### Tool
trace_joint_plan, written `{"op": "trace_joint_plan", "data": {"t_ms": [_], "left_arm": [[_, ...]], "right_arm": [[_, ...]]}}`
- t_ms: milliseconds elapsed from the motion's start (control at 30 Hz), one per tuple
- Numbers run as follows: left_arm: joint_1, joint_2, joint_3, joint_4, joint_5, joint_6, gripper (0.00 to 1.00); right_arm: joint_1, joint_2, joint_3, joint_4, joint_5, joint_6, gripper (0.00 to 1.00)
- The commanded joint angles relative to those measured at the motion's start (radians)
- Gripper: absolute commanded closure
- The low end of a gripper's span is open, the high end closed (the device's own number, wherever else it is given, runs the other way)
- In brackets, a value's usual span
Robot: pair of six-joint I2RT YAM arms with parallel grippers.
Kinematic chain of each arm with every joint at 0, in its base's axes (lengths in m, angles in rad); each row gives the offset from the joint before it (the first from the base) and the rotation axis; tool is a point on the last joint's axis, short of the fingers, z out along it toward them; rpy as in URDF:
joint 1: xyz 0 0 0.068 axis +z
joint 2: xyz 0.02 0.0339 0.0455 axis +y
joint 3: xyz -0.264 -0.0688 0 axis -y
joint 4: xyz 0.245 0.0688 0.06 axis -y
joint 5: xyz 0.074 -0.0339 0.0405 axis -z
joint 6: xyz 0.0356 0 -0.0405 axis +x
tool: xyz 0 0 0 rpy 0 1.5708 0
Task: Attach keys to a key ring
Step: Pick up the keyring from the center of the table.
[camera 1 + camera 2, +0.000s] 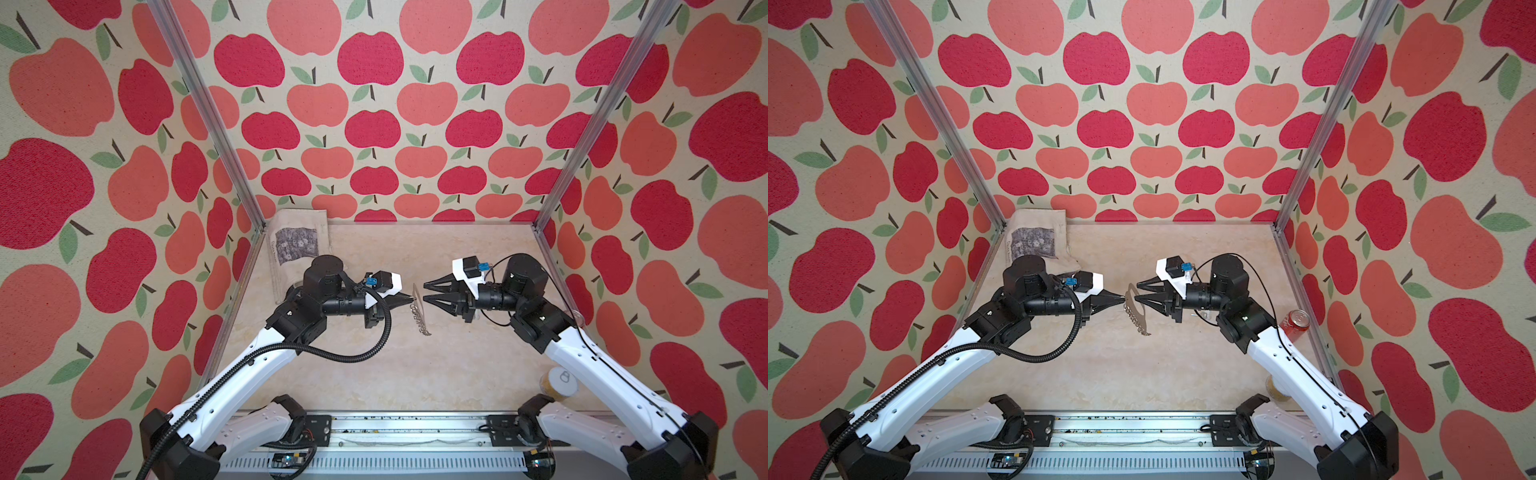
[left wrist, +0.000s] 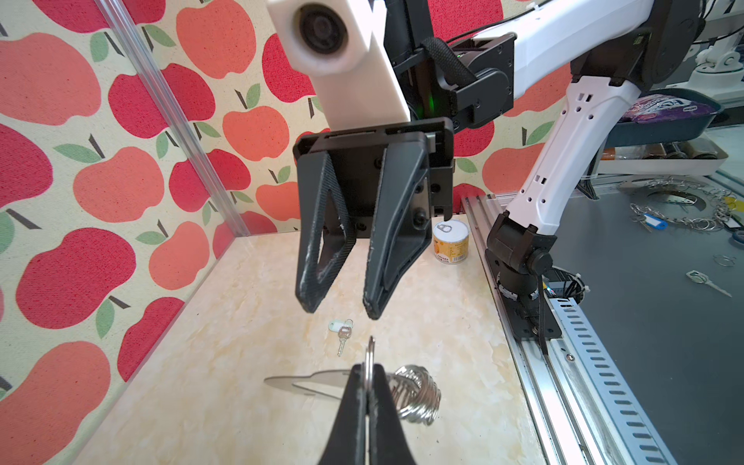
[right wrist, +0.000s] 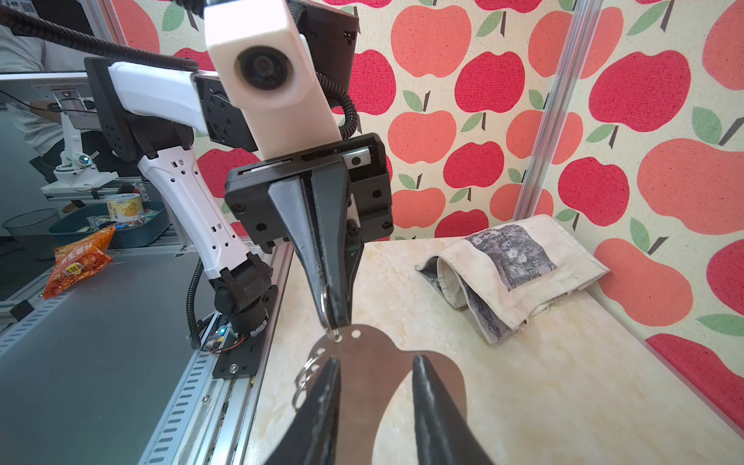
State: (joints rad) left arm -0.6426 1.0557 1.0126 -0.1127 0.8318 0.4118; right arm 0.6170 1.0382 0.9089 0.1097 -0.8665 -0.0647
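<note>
**Holding arrangement.** The left jaws are clenching one thin wire ring (image 2: 369, 351) at the end of the key ring (image 3: 374, 356). This is suspending the whole piece above the middle of the surface (image 1: 374, 374), roughly midway between its left and right edges. Because the grip is on a ring only, the flat plate (image 1: 414, 293) is hanging on edge, and its broad face is facing the right arm.

The right jaws are standing released, with a clear gap between them. They are hovering level with the plate's rounded end and just beside it; contact cannot be confirmed. They are probably lining up to steady the plate.

**Key.** The key (image 2: 342, 337) is lying flat on the surface, apart from the plate, below the right jaws on the side toward the right edge. It is not yet attached.

**Materials.**
- The plate is showing as smooth grey-brown sheet metal, D-shaped, with a large oval cutout and small punched holes.
- The other rings (image 2: 414, 396) are bunching into bright silver coils.
- The key is pairing a slim silver blade with a pale squarish plastic head.
- The jaws are appearing black, ribbed and wedge-shaped.
- The surface is showing a glossy cream marbling.
</note>
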Motion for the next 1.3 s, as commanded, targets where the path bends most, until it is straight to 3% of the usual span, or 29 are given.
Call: {"op": "trace_joint_plan", "data": {"t_ms": [0,1267], "left_arm": [[0.010,0.014,-0.012,0.054,0.053,0.020,1.00],[0.016,0.003,-0.030,0.100,0.064,-0.004,1.00]], "right_arm": [[0.009,-0.012,0.020,-0.021,-0.020,-0.013,0.68],[0.089,0.040,0.051,0.032,0.009,0.001,0.84]]}}
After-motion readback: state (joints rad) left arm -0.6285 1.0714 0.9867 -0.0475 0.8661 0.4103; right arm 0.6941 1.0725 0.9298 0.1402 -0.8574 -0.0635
